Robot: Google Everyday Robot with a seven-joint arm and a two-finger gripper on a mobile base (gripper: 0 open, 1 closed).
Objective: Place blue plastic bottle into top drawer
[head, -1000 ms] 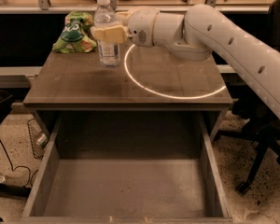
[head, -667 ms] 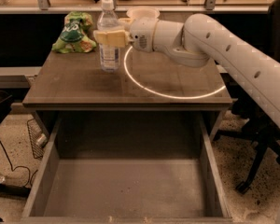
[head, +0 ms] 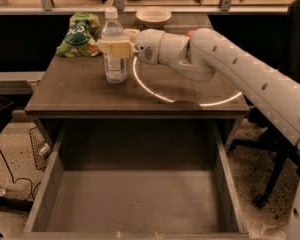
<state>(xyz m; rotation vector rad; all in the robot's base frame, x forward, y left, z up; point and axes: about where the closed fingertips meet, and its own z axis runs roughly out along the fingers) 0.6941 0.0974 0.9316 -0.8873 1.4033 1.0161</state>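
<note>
The blue plastic bottle [head: 114,59], clear with a white cap and pale label, stands upright on the desk top at the left. My gripper [head: 115,47] reaches in from the right and its pale fingers [head: 111,48] are closed around the bottle's upper body. The bottle's base looks to be on or just at the desk surface. The top drawer [head: 135,204] is pulled wide open below the desk front, with nothing in it.
A green snack bag [head: 80,34] lies at the desk's back left, just behind the bottle. A pale bowl [head: 153,16] sits at the back. A glowing ring of light [head: 185,91] marks the desk top. A chair base [head: 270,184] stands at the right.
The arm and gripper have stayed around the bottle; the bottle has shifted slightly and sits upright within the fingers.
</note>
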